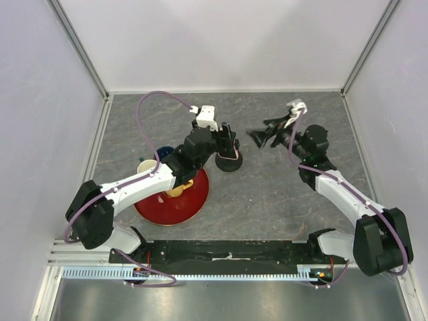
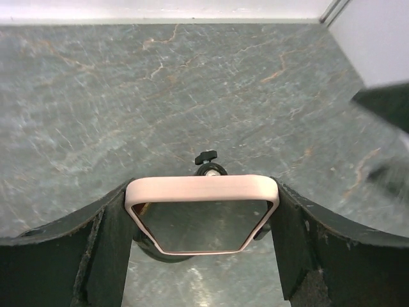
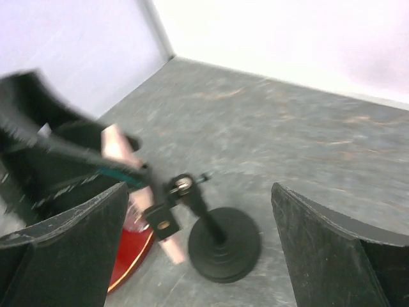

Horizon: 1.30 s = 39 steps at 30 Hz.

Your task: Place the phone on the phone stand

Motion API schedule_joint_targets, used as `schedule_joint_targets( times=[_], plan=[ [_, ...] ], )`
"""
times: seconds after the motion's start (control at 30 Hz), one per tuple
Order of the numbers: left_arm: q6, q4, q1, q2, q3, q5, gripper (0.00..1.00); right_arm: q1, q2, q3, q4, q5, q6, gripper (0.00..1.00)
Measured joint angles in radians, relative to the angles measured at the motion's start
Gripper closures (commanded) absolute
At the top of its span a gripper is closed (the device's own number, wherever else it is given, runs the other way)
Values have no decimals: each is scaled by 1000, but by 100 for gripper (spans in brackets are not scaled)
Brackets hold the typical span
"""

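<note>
Two grippers: the left is working and the right is standing off.
Left gripper (image 2: 202, 192): its fingers (image 2: 108, 243) are closed in on opposite edges of the phone (image 2: 202, 220), pressing on the pink rim. The screen between them is left bare.
Right gripper (image 3: 198, 192): the jaws are spread wide with nothing between them. It sits to the right of the stand and apart from it.
Phone, location: it is off the table (image 1: 281, 194), carried in the left gripper up at the clamp head (image 3: 182, 187) of the phone stand (image 3: 223, 246).
Seating: the right wrist view is blurred, so I cannot tell whether the phone sits in the clamp or only rests against it.
Stand: it is upright on its disc base, near the red tray (image 1: 175, 204).
Phone, handling (judged): it is a stiff, flat slab and fairly light. The glossy face is likely slick and could crack, while the rim probably gives better friction.
Hold point (judged): the side edges, as now, with the pads on the rim rather than the glass. The end that meets the clamp needs to stay free.
Stand, handling (judged): the thin post on a small base would be top-heavy once loaded, so a sideways push could tip or slide it.
Release (judged): the left gripper should let go only once the clamp clearly bears the phone.
</note>
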<state>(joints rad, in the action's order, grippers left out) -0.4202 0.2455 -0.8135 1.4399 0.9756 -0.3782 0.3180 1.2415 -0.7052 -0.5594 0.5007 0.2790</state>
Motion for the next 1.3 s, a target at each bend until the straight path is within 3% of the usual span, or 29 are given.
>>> schedule_joint_targets(
  times=[0.13,0.23,0.43,0.53,0.63,0.67,0.73,0.87,1.3],
  plan=[
    [148,-19,-23,34,50,-17,98,-122,-13,0,-1,-76,105,2],
    [267,-13,-44,52,66,-33,98,-195,67,-10,3,-90,174,3],
    [444,17,-71,82,84,-37,98,-212,267,-44,63,-45,238,2],
    [457,19,-71,83,84,-29,89,-211,291,-44,71,-18,250,2],
    [455,5,-71,89,97,-31,66,-211,291,-50,67,4,251,2],
    [451,-13,-71,94,111,-32,53,-211,291,-52,65,9,251,2],
    [438,-46,-71,106,140,-40,44,-211,291,-53,58,20,251,2],
    [397,-103,-70,115,172,-48,11,-211,291,-55,54,32,250,2],
    [304,-248,-69,99,179,-5,4,-202,292,-56,37,71,249,2]
  ],
)
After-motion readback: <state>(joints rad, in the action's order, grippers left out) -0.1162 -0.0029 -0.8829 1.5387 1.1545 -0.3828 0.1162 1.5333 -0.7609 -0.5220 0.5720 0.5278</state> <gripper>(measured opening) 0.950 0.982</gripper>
